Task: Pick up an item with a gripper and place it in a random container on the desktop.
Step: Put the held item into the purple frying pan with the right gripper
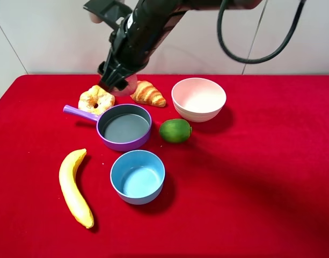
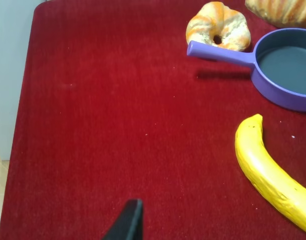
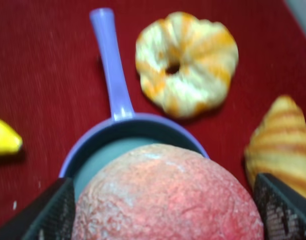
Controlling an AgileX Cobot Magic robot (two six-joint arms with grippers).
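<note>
The pinkish-red peach (image 3: pixel 167 195) sits between the two black fingers of my right gripper (image 3: pixel 165 210), which is shut on it. In the exterior high view that gripper (image 1: pixel 115 80) hangs in the air just beyond the far rim of the purple pan (image 1: pixel 121 145), and only a pale pink edge of the peach (image 1: pixel 129 86) shows. The pan's rim (image 3: pixel 118 130) and handle lie right below the peach; its grey inside holds nothing. Of my left gripper (image 2: pixel 128 222) a single black fingertip shows over bare red desktop (image 2: pixel 118 125), left of the pan (image 2: pixel 277 92).
A glazed doughnut (image 1: pixel 96 99) and a croissant (image 1: pixel 148 93) lie behind the pan. A pink bowl (image 1: pixel 198 99) stands at the back right, a green lime (image 1: pixel 175 130) beside the pan, a blue bowl (image 1: pixel 137 176) in front, a banana (image 1: pixel 74 187) front left.
</note>
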